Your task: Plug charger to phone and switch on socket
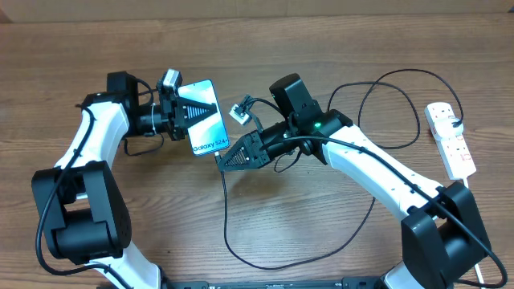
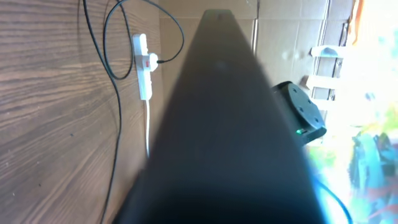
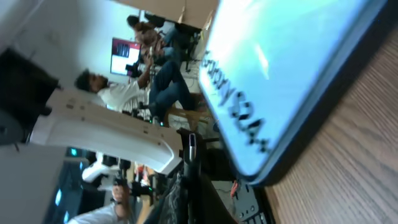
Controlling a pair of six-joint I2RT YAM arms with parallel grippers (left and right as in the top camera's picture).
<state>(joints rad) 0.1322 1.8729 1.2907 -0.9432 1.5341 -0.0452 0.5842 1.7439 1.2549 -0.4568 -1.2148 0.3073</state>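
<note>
My left gripper is shut on the phone and holds it tilted above the table, its blue screen with "Galaxy S24" text facing up. In the left wrist view a dark shape covers the middle of the frame. My right gripper is shut on the charger plug, right at the phone's lower end; the plug tip sits just beside that edge. The black charger cable loops over the table toward the white socket, which also shows in the left wrist view with its red switches.
The socket's thick white cord trails off from it. The charger cable makes a wide loop near the table's front edge and another behind the right arm. The arms' bases stand at front left and front right.
</note>
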